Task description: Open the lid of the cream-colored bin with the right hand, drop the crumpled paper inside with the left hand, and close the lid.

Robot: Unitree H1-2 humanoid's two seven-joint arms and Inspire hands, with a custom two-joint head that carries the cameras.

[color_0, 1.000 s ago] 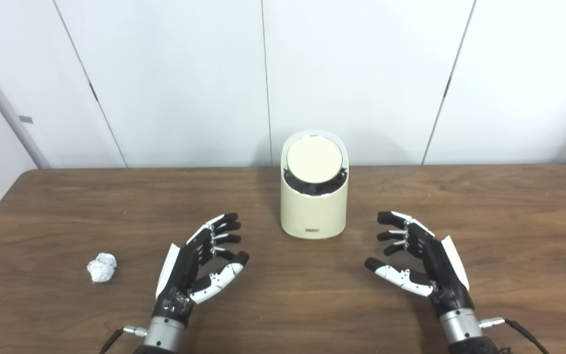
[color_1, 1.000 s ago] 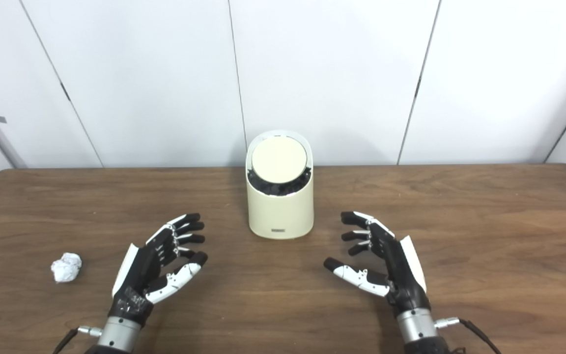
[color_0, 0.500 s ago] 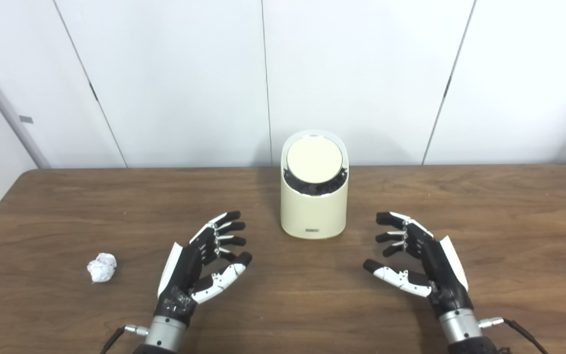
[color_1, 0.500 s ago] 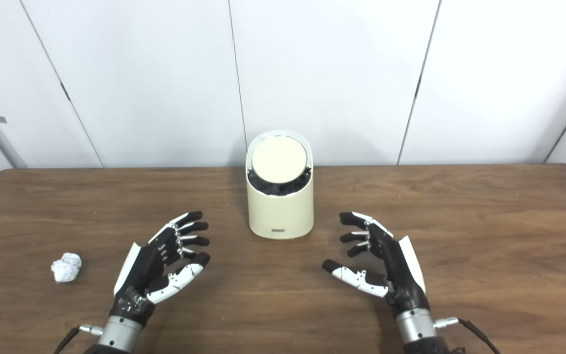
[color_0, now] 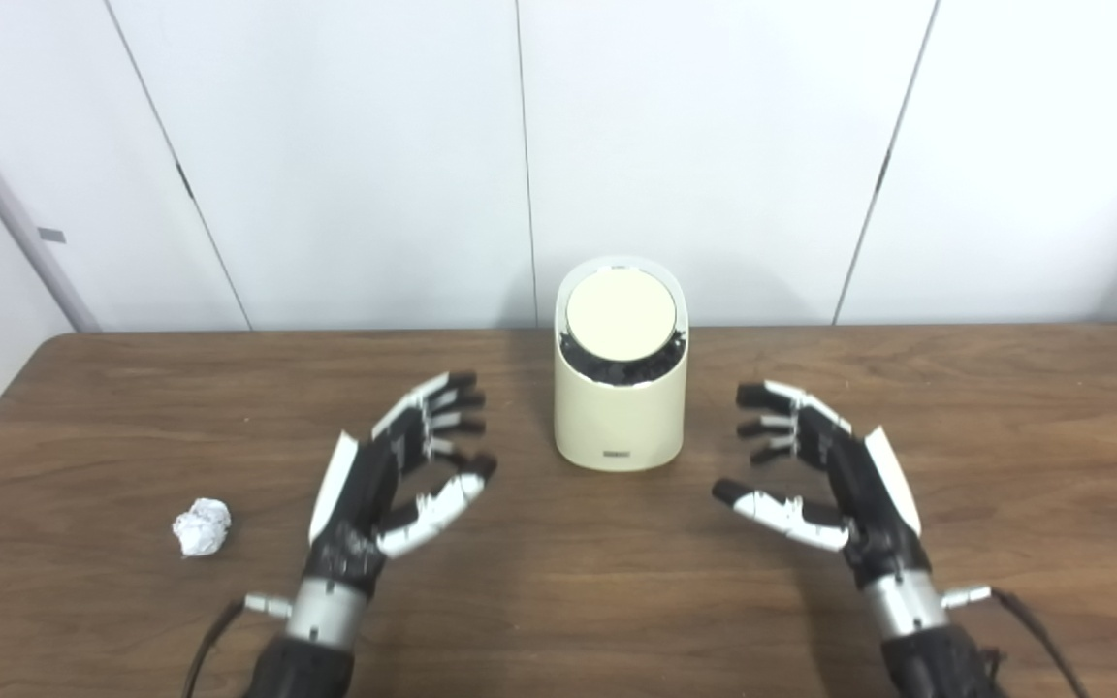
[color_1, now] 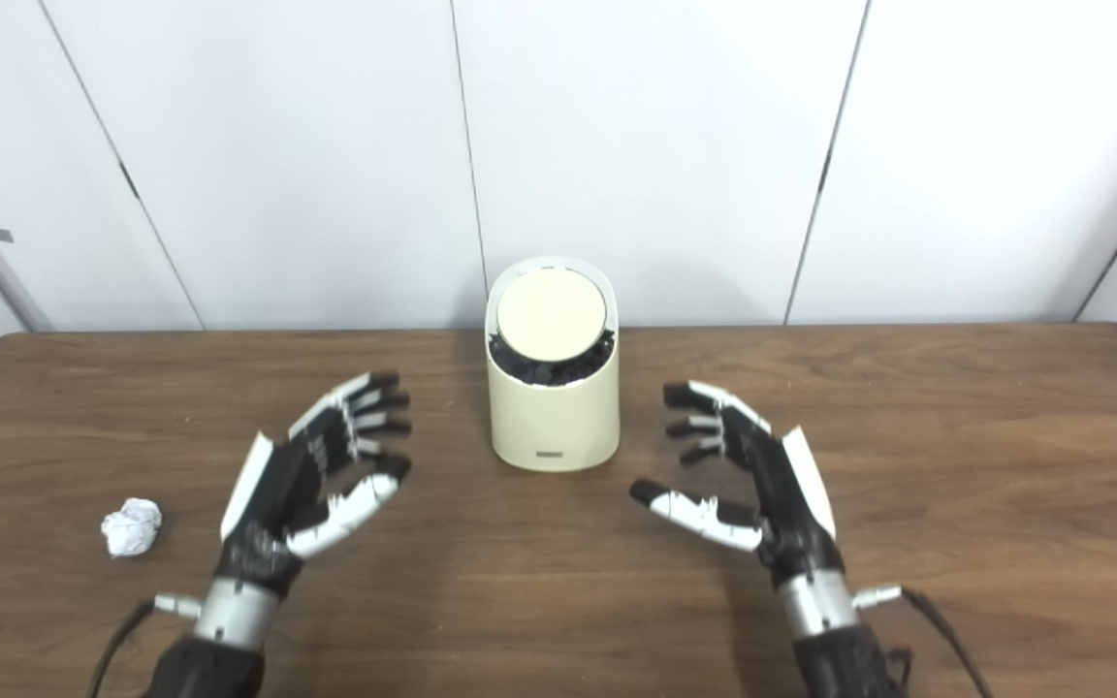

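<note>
One cream-colored bin (color_0: 620, 407) stands upright at the back middle of the wooden surface (color_0: 1005, 407), its one round lid (color_0: 620, 316) down. One crumpled paper (color_0: 201, 526) lies well apart at the front left. Two robot hands flank the bin: the left robot hand (color_0: 394, 485) and the right robot hand (color_0: 825, 475), both released, fingers spread, holding nothing.

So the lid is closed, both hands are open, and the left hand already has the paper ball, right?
Not quite. In the left eye view the paper ball lies on the table, apart from the left hand. The lid is closed and both hands, right hand too, are open.
</note>
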